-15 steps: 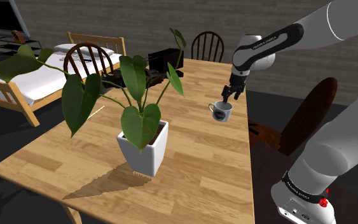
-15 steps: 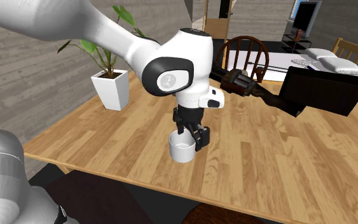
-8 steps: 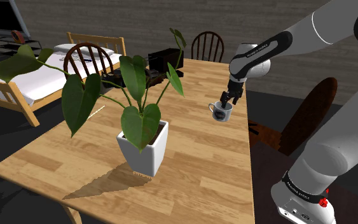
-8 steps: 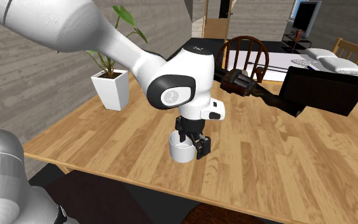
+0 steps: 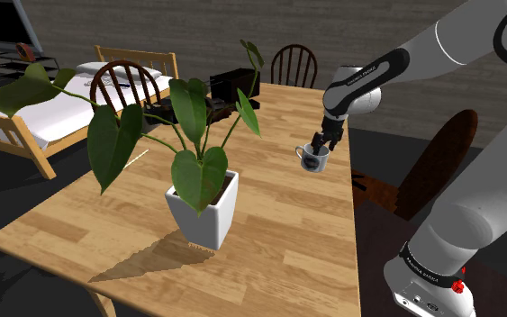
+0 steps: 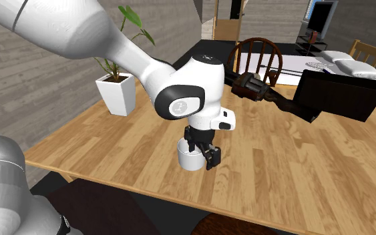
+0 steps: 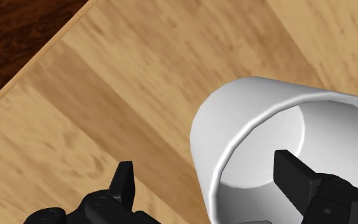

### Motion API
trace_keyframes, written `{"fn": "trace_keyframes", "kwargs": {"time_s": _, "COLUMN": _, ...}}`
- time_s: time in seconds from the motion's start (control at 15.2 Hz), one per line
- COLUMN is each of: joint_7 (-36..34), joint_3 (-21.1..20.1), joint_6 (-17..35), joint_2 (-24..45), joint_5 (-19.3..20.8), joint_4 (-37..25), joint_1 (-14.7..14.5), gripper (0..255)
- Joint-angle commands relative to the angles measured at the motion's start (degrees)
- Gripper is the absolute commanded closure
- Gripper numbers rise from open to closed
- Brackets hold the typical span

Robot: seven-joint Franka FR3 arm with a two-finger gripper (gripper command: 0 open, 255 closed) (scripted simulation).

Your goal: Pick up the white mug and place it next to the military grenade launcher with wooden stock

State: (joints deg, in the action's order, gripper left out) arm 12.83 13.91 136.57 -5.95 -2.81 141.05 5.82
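The gripper (image 7: 205, 163) stands open astride the white mug (image 7: 260, 108) wall, one finger inside, neither touching; the grenade launcher (image 6: 260, 90) lies beyond the mug.

Wooden table (image 5: 287, 234) under the jaws; spindle-back chairs (image 5: 294, 63) beyond; bed (image 5: 17, 113) farther off, perhaps a wire rack (image 5: 8, 58); grey plank walls (image 5: 152, 22).

White mug (image 6: 191, 157) — upright, grenade launcher (image 6: 254, 87) well apart

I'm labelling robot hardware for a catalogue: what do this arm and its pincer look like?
The arm has rounded white links with dark joints, and black bands carrying small white lettering. A red button sits near its base. The pincer is all black, with two blocky fingers.
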Motion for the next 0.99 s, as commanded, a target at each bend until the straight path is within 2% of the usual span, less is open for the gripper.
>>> {"fn": "trace_keyframes", "kwargs": {"time_s": 0.0, "joint_7": 0.00, "joint_3": 0.00, "joint_6": 0.00, "joint_2": 0.00, "joint_5": 0.00, "joint_4": 0.00, "joint_1": 0.00, "gripper": 0}}
{"fn": "trace_keyframes", "kwargs": {"time_s": 0.07, "joint_7": 0.00, "joint_3": 0.00, "joint_6": 0.00, "joint_2": 0.00, "joint_5": 0.00, "joint_4": 0.00, "joint_1": 0.00, "gripper": 255}}
{"fn": "trace_keyframes", "kwargs": {"time_s": 0.66, "joint_7": 0.00, "joint_3": 0.00, "joint_6": 0.01, "joint_2": 0.01, "joint_5": 0.00, "joint_4": 0.00, "joint_1": 0.00, "gripper": 255}}
{"fn": "trace_keyframes", "kwargs": {"time_s": 0.92, "joint_7": -0.76, "joint_3": -0.15, "joint_6": -3.30, "joint_2": -2.17, "joint_5": 0.84, "joint_4": -1.21, "joint_1": 0.13, "gripper": 255}}
